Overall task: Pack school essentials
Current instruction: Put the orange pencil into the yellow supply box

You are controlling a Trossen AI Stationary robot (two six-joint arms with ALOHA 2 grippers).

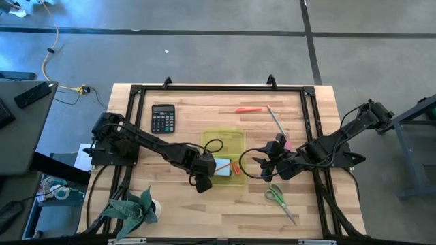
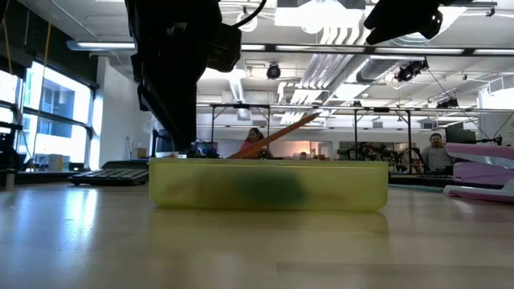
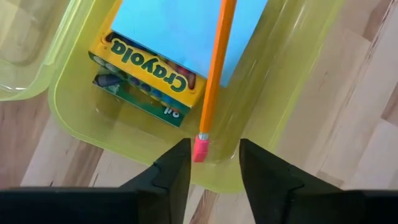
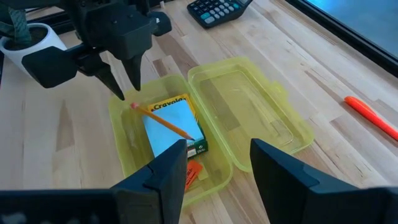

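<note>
An open translucent yellow-green case (image 1: pixel 225 134) lies mid-table, its lid flat on the far side. In its base sit a crayon box (image 3: pixel 146 68) and, on top of it, a light blue sticky-note pad (image 3: pixel 180 31). An orange pencil (image 3: pixel 214 68) slants across the pad. An orange eraser (image 4: pixel 193 172) lies beside the box. My left gripper (image 3: pixel 214 152) hangs open over the base's near left corner, fingertips on either side of the pencil's eraser end. My right gripper (image 4: pixel 214 162) hovers open to the right of the case, with nothing between its fingers. My left gripper points down from above, and the pencil's pink eraser end (image 3: pixel 200 149) stands between its parted fingers, close beside one finger (image 3: pixel 180 163). I cannot tell whether that finger touches it. The pencil rests on the blue pad, its eraser end by the case's wall.
Green-handled scissors (image 1: pixel 281 199) lie near the right front. An orange pen (image 1: pixel 248 109) and a thin green pencil (image 1: pixel 276 122) lie at the far right. A calculator (image 1: pixel 163 118) sits far left, and a potted plant (image 1: pixel 139 207) near left.
</note>
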